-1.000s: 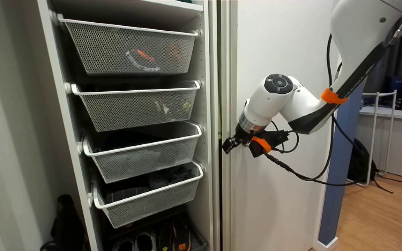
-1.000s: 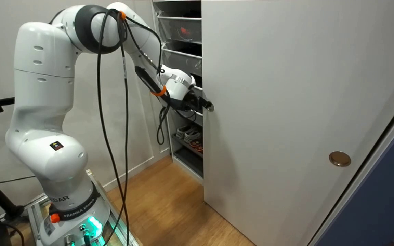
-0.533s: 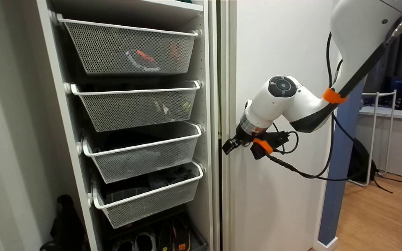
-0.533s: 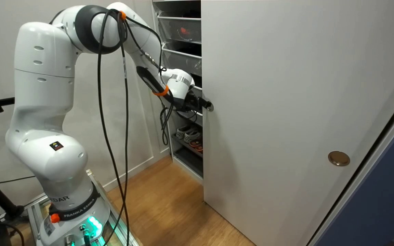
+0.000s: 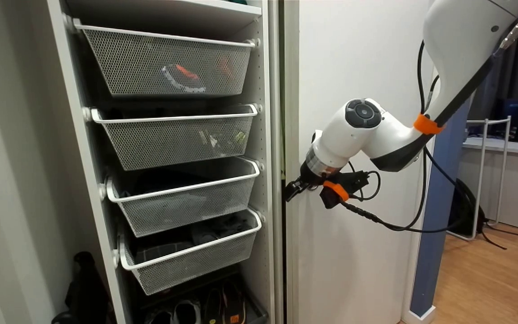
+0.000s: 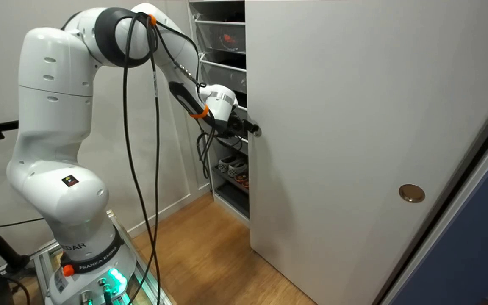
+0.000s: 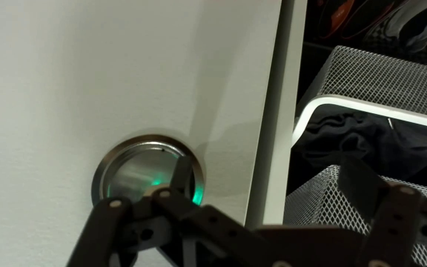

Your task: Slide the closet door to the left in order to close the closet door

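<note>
In both exterior views the closet door [image 6: 354, 148] stands right of the closet [image 5: 266, 135], leaving wire baskets [image 5: 151, 63] in view. The claw [image 7: 267, 170] is spread wide, one fingertip [image 7: 182, 172] over the door's metal cup [image 7: 135, 176], the other beyond the door's edge; contact is too blurred to confirm. The sliding step seems in hand; next calls for a steady leftward push, tip hooked inside the cup.
</note>
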`<state>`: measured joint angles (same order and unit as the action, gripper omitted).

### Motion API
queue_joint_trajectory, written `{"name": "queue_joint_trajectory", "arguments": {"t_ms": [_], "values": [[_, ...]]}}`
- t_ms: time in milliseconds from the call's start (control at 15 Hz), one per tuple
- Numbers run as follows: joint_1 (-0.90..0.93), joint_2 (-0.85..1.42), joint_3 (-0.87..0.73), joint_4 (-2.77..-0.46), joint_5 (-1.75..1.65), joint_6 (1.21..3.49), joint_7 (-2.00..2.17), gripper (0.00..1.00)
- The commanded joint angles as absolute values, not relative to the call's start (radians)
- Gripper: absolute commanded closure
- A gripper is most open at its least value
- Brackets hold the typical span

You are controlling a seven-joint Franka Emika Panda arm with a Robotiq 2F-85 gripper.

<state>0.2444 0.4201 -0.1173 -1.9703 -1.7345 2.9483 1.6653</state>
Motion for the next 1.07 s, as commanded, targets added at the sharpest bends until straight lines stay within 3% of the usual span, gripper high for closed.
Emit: {"name": "queue_joint_trajectory", "arguments": {"t_ms": [0,1000], "values": [[0.245,0.420,-0.117,-1.970,-1.735,2.949,1.666,0.00],[0.263,0.496,-0.052,-1.848,-1.809,3.021,1.736,0.00]]}}
